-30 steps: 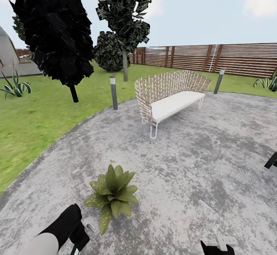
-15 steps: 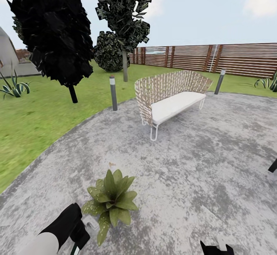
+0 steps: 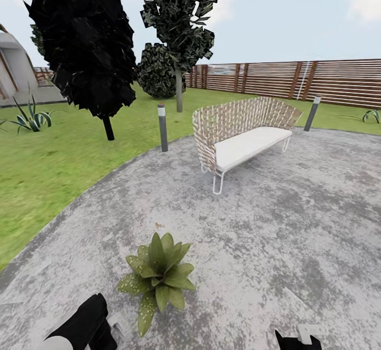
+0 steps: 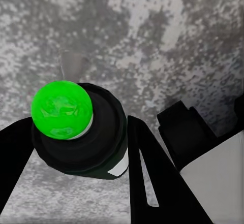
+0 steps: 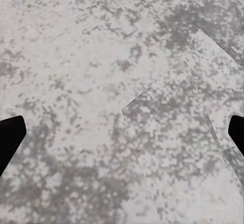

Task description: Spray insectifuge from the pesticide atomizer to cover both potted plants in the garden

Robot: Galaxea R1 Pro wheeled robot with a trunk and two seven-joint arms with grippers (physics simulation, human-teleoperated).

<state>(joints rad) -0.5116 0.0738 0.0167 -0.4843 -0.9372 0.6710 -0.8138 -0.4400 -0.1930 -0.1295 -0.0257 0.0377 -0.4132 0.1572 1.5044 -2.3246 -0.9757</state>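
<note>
Right, left gripper (image 4: pixel 76 148) has its 2 dark fingers (image 4: pixel 152 178) clamped either side of the pesticide atomizer (image 4: pixel 81 132); the bottle sits upright between them, green dot on top facing the wrist camera. In the head view the left arm (image 3: pixel 84 326) sits at the bottom edge, just beside the nearest potted plant (image 3: pixel 159 276). Right gripper (image 5: pixel 122 132) is spread wide, 2 dark fingertips (image 5: pixel 10 137) far apart with nothing but paving (image 5: pixel 101 56) between them; it hangs low at the bottom of the head view.

Step in hand, as I read it: pickup is done, atomizer is carried, approach to plant 1 is nearly finished. Spraying not yet started as far as I can tell, no mist visible. Next move calls for aiming the nozzle at the rosette and covering all its leaves, then finding plant 2, which I can't locate from here.

Surface: mottled grey concrete pad, roughly circular, flat. Beyond it a woven bench (image 3: pixel 241 133) with a white seat, well apart from the plant, 2 bollard lights (image 3: pixel 162 127), lawn (image 3: pixel 47 170), dark trees (image 3: pixel 84 48), slatted wooden fence (image 3: pixel 296 81) at the back.
</note>
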